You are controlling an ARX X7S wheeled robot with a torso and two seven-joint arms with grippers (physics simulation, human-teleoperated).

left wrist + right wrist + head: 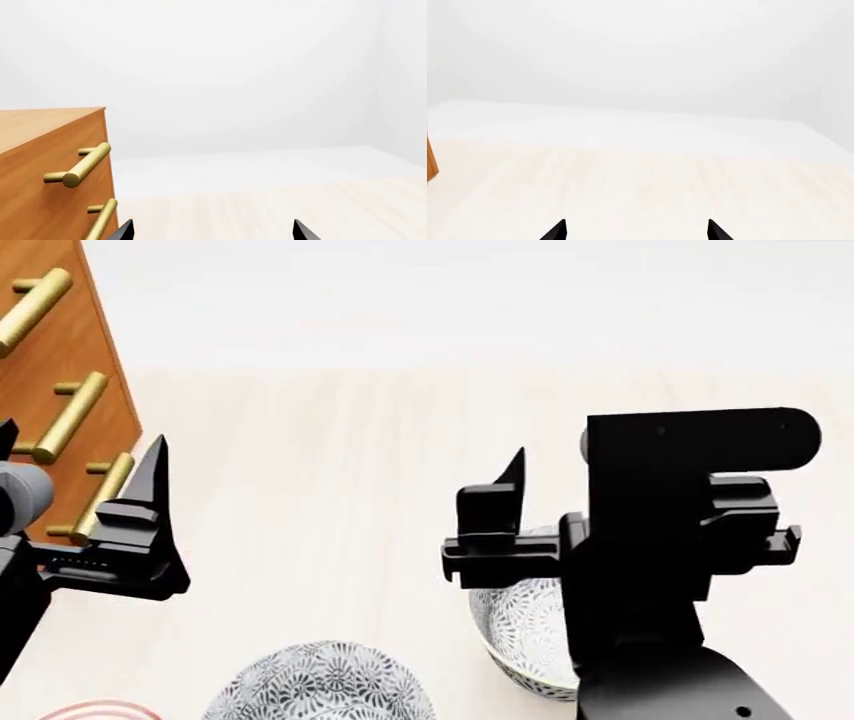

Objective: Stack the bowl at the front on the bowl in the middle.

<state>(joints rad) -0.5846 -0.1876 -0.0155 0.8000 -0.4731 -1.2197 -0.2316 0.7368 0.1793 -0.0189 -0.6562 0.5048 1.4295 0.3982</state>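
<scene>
A grey patterned bowl [320,685] sits at the head view's near edge, left of centre. A second patterned bowl [523,635] stands to its right, partly hidden beneath my right arm. A red-and-white rim [96,710] peeks in at the near left corner; I cannot tell what it is. My right gripper [635,231] hovers above the second bowl, open and empty, one finger [513,480] showing in the head view. My left gripper [212,231] is open and empty beside the cabinet, one finger [151,475] showing. Neither wrist view shows a bowl.
A wooden drawer cabinet [54,350] with brass bar handles [80,165] stands at the left, close to my left gripper. The pale wooden tabletop [347,440] stretches ahead to a white edge [627,125].
</scene>
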